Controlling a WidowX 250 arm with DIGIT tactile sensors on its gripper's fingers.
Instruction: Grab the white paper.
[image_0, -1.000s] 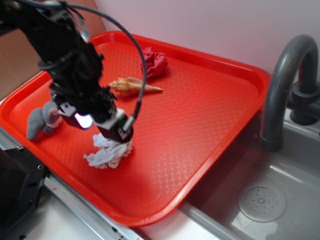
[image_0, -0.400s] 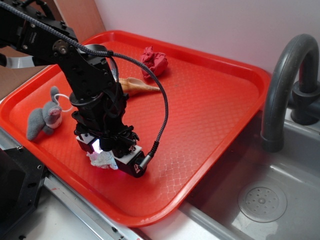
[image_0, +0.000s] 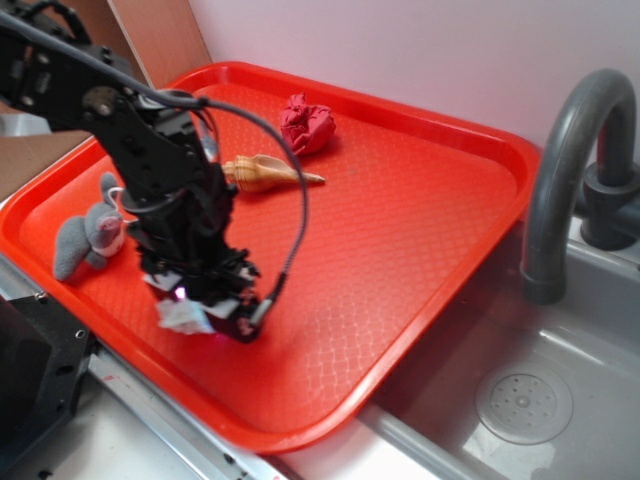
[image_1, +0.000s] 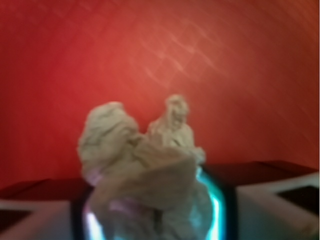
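Gripper (image_0: 200, 305) pinches the crumpled white tissue paper ball (image_1: 145, 160); grasp looks made, so next comes lifting it off the red plastic tray (image_0: 420, 230).

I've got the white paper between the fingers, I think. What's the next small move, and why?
Probably lift straight up a little, keeping the fingers closed. The white paper sits bunched in the gripper, and in the exterior view it seems only just above the red tray. A short rise would confirm the hold.
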